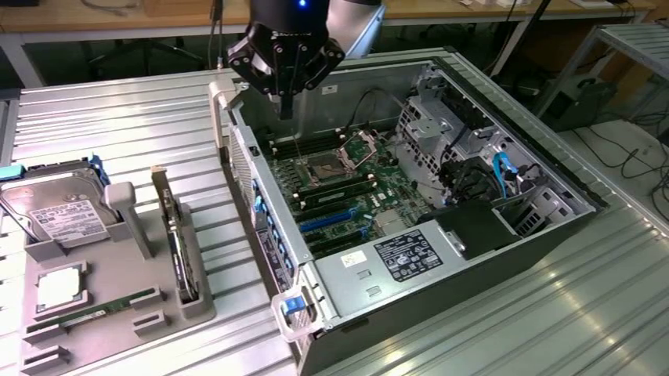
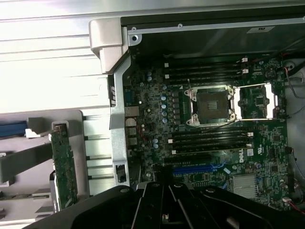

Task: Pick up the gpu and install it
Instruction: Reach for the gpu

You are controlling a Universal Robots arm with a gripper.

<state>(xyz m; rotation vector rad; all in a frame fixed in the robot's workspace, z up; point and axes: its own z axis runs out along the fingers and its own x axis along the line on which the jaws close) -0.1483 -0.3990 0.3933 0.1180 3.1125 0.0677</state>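
Note:
The gpu [image 1: 175,235] is a thin green card standing on edge in a slot of the grey holder [image 1: 121,333] on the exterior view's left; the wrist view sees its green board [image 2: 63,167] edge-on. My gripper [image 1: 284,110] hangs shut with nothing between its fingers, above the far end of the open computer case [image 1: 251,168], well apart from the gpu. In the wrist view the gripper [image 2: 164,198] is a dark shape over the motherboard [image 2: 157,109]. Blue expansion slots [image 1: 329,219] lie on the board, also in the wrist view as blue slots [image 2: 198,168].
The holder also carries a hard drive [image 1: 63,211], a square processor [image 1: 59,286] and a RAM stick [image 1: 99,309]. Inside the case are an open processor socket [image 1: 319,166], a power supply [image 1: 403,254] and drive cages with cables [image 1: 471,157]. Ribbed metal tabletop [image 1: 125,125] surrounds everything.

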